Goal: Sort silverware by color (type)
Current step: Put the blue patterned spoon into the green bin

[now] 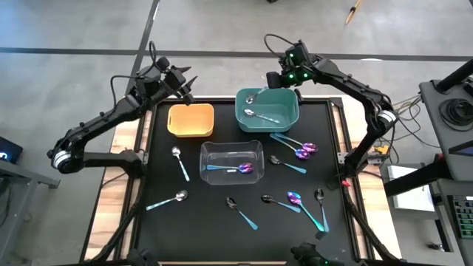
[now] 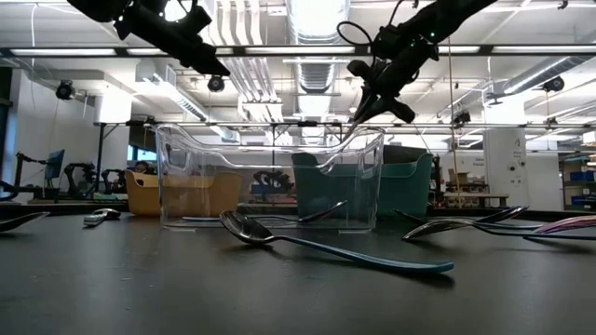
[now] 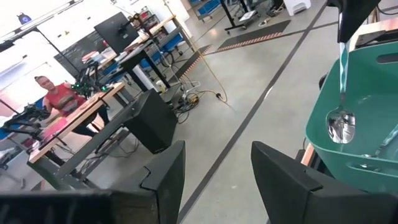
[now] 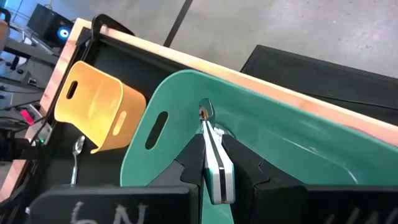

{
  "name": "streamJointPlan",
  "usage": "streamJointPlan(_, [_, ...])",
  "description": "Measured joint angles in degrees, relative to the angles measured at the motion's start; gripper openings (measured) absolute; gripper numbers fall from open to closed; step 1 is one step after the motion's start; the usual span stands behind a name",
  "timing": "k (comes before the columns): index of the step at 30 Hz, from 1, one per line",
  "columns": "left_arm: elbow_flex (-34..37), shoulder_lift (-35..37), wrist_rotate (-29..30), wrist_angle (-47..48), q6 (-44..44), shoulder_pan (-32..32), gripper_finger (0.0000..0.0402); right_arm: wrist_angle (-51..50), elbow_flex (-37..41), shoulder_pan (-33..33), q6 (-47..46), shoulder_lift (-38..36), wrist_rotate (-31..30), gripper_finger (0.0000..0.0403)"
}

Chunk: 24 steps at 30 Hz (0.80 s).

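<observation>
The right gripper [image 1: 267, 87] pinches the handle of a silver spoon [image 4: 204, 113], dangling it over the far left corner of the teal bin [image 1: 287, 117]. One silver spoon [image 1: 260, 114] lies inside. The left gripper [image 1: 188, 87], fingers spread and empty, hovers beyond the yellow bin [image 1: 191, 120]. Other spoons lie scattered on the black mat [image 1: 199, 214].

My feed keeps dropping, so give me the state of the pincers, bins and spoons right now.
Right pincer: shut on a silver spoon, hanging it over the teal bin.
Left pincer: open, empty, above the table's far edge by the yellow bin.
Teal bin: holds one silver spoon.
Yellow bin: nothing visible inside.
Clear bin: holds one iridescent spoon.
Loose spoons: lying flat on the black mat.
</observation>
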<state>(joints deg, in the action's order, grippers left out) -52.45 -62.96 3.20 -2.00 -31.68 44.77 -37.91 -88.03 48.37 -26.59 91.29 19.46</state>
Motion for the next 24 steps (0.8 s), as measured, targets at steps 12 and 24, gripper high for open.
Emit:
streamJointPlan(12, [0.0, 0.0, -0.1, 0.0, 1.1, 0.0, 0.0166, 4.4, 5.3, -3.2, 1.0, -0.8, -1.5, 0.0027])
streamJointPlan(24, [0.0, 0.1, -0.1, 0.0, 1.3, 0.0, 0.0166, 19.0, 20.0, -3.2, -2.2, -8.1, -1.3, 0.0027])
